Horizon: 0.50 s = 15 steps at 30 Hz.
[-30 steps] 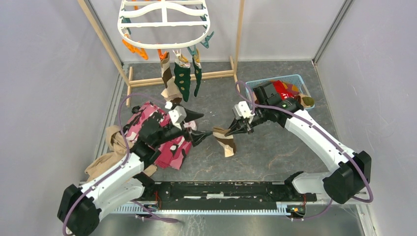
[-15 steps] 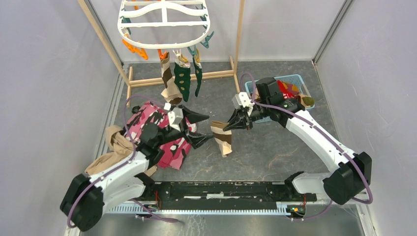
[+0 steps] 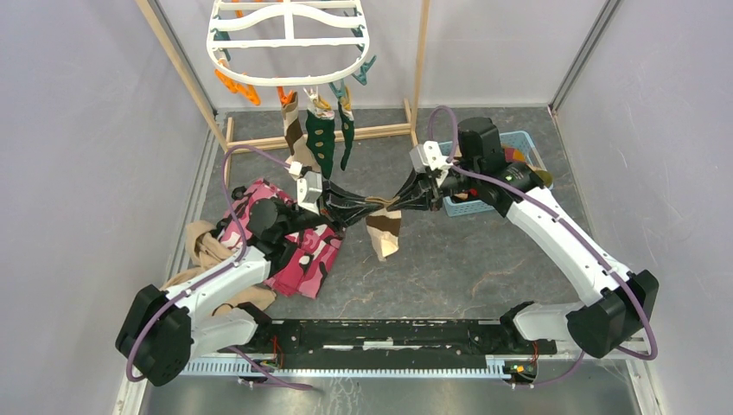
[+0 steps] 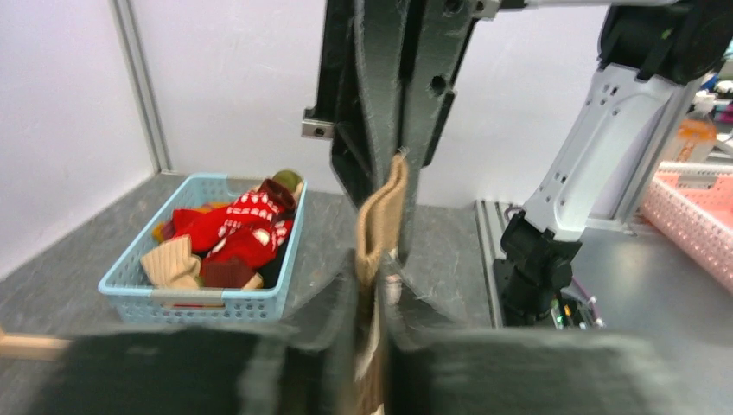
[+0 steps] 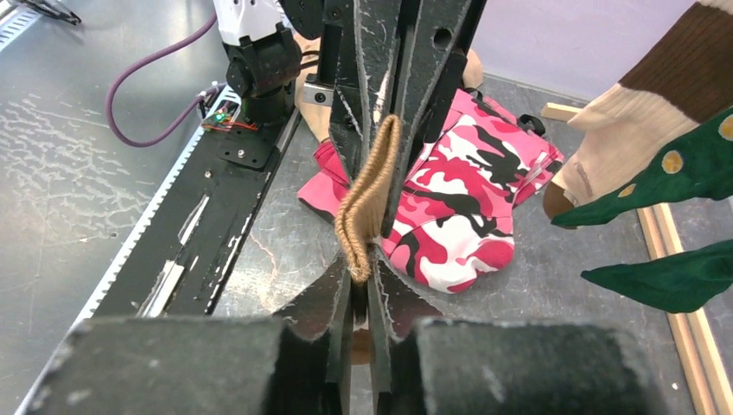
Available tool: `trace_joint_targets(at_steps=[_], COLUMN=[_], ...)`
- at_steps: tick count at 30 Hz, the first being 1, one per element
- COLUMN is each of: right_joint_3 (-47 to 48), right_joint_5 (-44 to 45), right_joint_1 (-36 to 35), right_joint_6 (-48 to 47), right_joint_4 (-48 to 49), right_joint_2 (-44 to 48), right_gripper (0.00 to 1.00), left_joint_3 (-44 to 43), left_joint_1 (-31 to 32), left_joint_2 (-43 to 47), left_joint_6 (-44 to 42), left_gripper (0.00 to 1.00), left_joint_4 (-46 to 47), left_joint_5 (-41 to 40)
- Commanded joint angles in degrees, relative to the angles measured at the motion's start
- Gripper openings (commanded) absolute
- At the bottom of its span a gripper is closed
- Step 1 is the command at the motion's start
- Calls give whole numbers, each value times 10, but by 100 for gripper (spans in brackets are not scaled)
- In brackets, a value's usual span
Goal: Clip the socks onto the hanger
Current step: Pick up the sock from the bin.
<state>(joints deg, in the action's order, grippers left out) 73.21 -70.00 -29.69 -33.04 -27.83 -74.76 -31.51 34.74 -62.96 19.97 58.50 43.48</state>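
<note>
No writing, label, brand, number or sign is legible in any view.

White arms [image 3: 553, 233], black joints [image 3: 605, 324], purple cables [image 3: 227, 177], black left gripper [image 3: 365, 206], right gripper [image 3: 389, 202]

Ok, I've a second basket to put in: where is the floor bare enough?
Bare floor: front centre, bordered by the pink garment, the held sock and the base rail. Narrow strip between blue basket and right wall. Crowded: left, garment and tan cloth.

The white oval hanger [image 3: 290, 39] hangs at the back; a brown-striped sock [image 3: 296, 143] and two dark green socks [image 3: 321, 138] dangle clipped to its near rim. Another tan-brown sock [image 3: 383, 233] hangs in mid-air, cuff uppermost.
</note>
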Motion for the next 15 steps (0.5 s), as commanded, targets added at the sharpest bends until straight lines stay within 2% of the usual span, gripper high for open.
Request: trace_joint_targets(at_steps=[1, 3, 7, 15], right_joint_3=[32, 32, 35, 58], right_joint_5=[-1, -7, -9, -9], right_joint_1=[0, 0, 0, 0], right_joint_6=[34, 47, 75, 143], right_joint_4=[30, 43, 70, 127], right_joint_2=[0, 3, 7, 7], right_gripper=[23, 33, 39, 40], left_joint_3=[-43, -49, -62, -101], left_joint_1=[-1, -2, -7, -31], left_joint_2=[11, 15, 19, 8], left_joint_6=[3, 9, 44, 120], left_gripper=[2, 2, 2, 2], left_joint_4=[-10, -19, -7, 10], left_joint_5=[29, 20, 7, -22])
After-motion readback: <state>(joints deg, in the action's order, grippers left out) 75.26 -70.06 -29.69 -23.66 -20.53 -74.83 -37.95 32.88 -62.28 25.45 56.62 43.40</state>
